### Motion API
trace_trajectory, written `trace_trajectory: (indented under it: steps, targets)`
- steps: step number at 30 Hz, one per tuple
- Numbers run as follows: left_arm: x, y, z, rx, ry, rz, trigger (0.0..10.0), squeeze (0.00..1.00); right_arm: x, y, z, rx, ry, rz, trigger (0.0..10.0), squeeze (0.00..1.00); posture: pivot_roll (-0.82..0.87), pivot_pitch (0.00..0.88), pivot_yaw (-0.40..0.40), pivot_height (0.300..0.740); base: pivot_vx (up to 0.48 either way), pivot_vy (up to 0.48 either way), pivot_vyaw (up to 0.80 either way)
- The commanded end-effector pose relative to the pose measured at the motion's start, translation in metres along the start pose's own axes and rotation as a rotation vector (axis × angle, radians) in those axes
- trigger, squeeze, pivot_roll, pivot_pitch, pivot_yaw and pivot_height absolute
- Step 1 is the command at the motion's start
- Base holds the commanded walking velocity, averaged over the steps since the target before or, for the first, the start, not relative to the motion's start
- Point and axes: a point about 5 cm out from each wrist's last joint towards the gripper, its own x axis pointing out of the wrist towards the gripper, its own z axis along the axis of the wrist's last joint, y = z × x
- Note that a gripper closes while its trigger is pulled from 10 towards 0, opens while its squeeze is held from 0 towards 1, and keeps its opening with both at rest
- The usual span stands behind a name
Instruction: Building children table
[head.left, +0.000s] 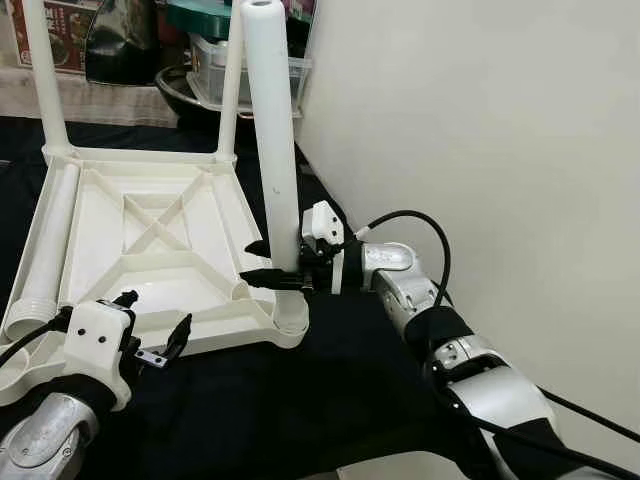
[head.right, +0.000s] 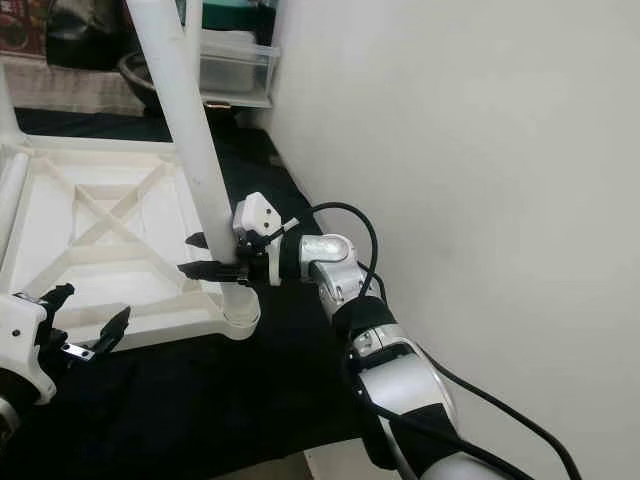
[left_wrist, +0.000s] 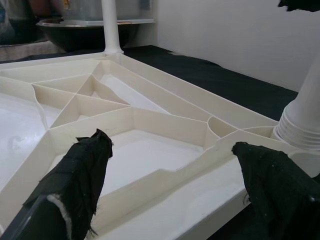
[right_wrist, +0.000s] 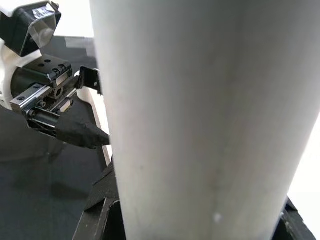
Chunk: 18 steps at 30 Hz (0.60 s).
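Observation:
The white children's table top (head.left: 150, 215) lies upside down on a black cloth. Two legs stand in its far corners, one on the left (head.left: 45, 80) and one on the right (head.left: 230, 90). A third leg (head.left: 275, 150) stands upright in the near right corner socket (head.left: 290, 318), and my right gripper (head.left: 272, 265) is shut on its lower part. That same leg (right_wrist: 200, 120) looms close in the right wrist view. A loose leg (head.left: 45, 250) lies along the top's left edge. My left gripper (head.left: 155, 325) hovers open over the near edge (left_wrist: 200, 200), holding nothing.
A pale wall (head.left: 480, 120) rises close on the right, just beyond my right arm. Along the back stand a dark bowl (head.left: 185, 85), a clear plastic box (head.left: 215, 60) and other clutter. Black cloth (head.left: 300, 400) covers the work surface around the table.

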Motion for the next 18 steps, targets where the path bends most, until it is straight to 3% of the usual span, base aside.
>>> trace_trajectory:
  steps: [1,8,9,15,16,17,18]
  targets:
    - [-0.001,-0.002,0.000,-0.015,0.004,-0.006,10.0,0.00,-0.003,0.013,-0.027,0.129,0.025,0.032,0.0,0.00,0.29,0.000,-0.233,0.740,0.000,0.000,0.00]
    - [-0.001,0.001,0.001,-0.013,0.003,-0.004,10.0,0.00,0.001,0.019,-0.034,0.205,-0.042,-0.026,0.0,0.00,0.29,0.000,-0.222,0.740,0.000,0.000,0.00]
    - [0.000,0.001,0.001,-0.014,0.001,-0.002,10.0,0.00,0.004,0.020,-0.038,0.232,-0.055,-0.101,0.0,0.00,0.29,0.000,-0.220,0.740,0.000,0.000,0.00]
    - [0.000,0.001,0.001,-0.016,0.000,-0.001,10.0,0.00,0.007,0.019,-0.044,0.272,-0.063,-0.221,0.0,0.00,0.28,0.000,-0.216,0.740,0.000,0.000,0.00]
    - [0.000,0.001,0.001,-0.017,0.000,-0.002,10.0,0.00,0.008,0.019,-0.047,0.282,-0.052,-0.280,0.0,0.00,0.28,0.000,-0.215,0.740,0.000,0.000,0.00]
    - [0.000,0.001,0.001,-0.017,0.000,-0.002,10.0,0.00,0.007,0.013,-0.052,0.332,-0.021,-0.427,0.0,0.00,0.28,0.000,-0.213,0.740,0.000,0.000,0.00]
    - [0.000,0.001,0.001,-0.017,0.000,-0.002,10.0,0.00,0.007,0.013,-0.052,0.332,-0.021,-0.427,0.0,0.00,0.28,0.000,-0.213,0.740,0.000,0.000,0.00]
